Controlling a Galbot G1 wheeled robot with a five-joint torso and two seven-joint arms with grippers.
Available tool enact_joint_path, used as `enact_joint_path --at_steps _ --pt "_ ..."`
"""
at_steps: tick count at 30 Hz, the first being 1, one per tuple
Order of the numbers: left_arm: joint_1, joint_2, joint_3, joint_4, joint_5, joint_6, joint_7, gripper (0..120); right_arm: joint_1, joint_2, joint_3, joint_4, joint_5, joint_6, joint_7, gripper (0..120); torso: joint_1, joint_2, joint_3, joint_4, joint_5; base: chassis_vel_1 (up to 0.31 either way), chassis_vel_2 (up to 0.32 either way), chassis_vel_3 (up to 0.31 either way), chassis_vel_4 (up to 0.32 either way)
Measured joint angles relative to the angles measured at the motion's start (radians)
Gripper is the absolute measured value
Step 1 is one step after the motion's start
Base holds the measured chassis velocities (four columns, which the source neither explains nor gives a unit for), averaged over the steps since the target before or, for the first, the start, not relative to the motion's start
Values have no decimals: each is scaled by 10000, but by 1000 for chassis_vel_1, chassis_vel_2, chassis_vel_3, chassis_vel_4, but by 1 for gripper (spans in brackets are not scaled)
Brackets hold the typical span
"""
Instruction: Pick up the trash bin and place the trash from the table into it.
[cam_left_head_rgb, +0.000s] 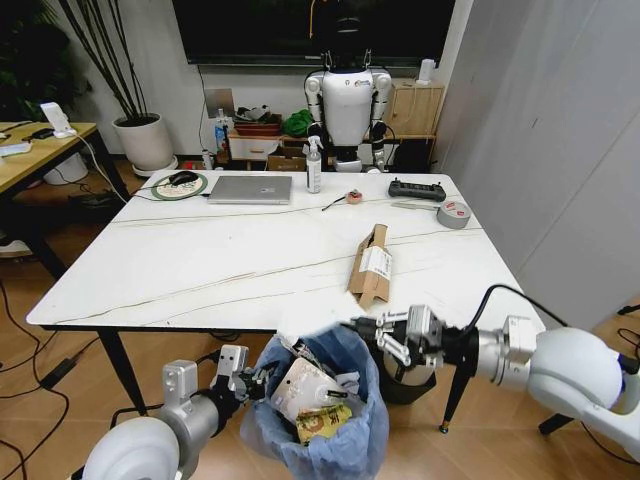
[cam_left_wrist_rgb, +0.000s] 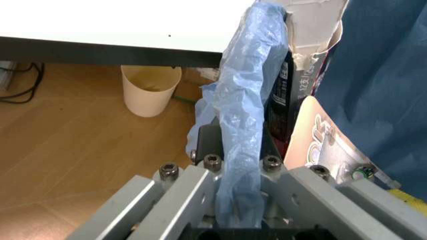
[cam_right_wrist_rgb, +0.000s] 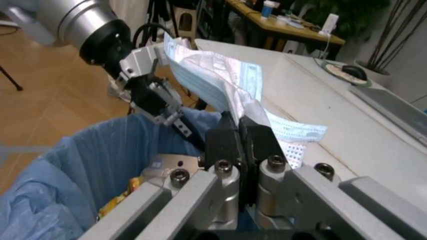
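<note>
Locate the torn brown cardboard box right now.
The cardboard box lies flat on the white table, toward its right near corner in the head view, just beyond the right gripper and the trash bin.

**Bin held below the table's near edge**

The trash bin (cam_left_head_rgb: 318, 415) is held up off the floor just before the table (cam_left_head_rgb: 200, 270), with litter lying inside it. The left gripper (cam_left_head_rgb: 262, 380) is clamping its left rim; the right gripper (cam_left_head_rgb: 362, 327) is hanging above its right rim, pinching a face mask (cam_right_wrist_rgb: 220, 82). A cardboard box (cam_left_head_rgb: 369, 264) is lying on the table behind the bin.
</note>
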Motion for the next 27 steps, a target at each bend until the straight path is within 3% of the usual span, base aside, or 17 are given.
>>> enact_joint_path --at_steps 7,27 --pt "-99 -39 62 55 -38 6 -23 0 90 313 -247 -179 -280 18 10 0 0 0 0 1 -5 0 0 0 0" --pt "11 -72 -17 2 2 13 -45 0 96 557 -77 -256 -381 43 296 69 0 0 0 -1 -4 0 0 0 0"
